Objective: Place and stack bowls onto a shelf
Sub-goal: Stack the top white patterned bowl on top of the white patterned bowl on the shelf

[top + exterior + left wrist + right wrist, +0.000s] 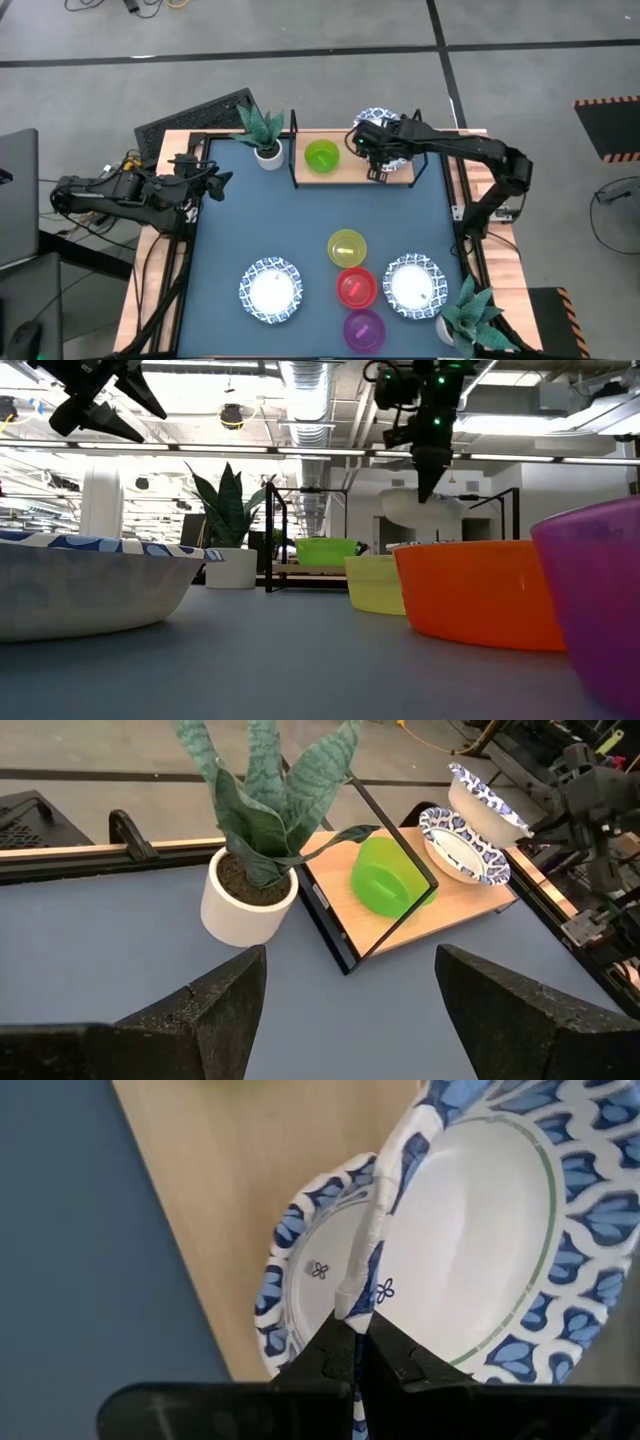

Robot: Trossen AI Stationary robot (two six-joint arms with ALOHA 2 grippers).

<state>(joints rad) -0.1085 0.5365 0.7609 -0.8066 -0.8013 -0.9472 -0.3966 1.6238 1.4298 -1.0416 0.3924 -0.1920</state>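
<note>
Already resting on the light wooden shelf (352,170) at the far edge: a plain green bowl (321,156) and one blue-rimmed white bowl (315,1275). Right gripper (355,1342) clamping a second blue-rimmed bowl (480,1240) by its rim, hovering just above the first, black frame posts close by. Left gripper (345,995) waiting far left, fingers apart. Still sitting near: two patterned bowls (270,290), yellow (346,247), red (356,287), purple (364,330).

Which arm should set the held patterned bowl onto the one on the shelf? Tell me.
Right. The right gripper is shut on the raised patterned bowl, directly above the shelf bowl. The left gripper hangs open near the table's left edge.
</note>
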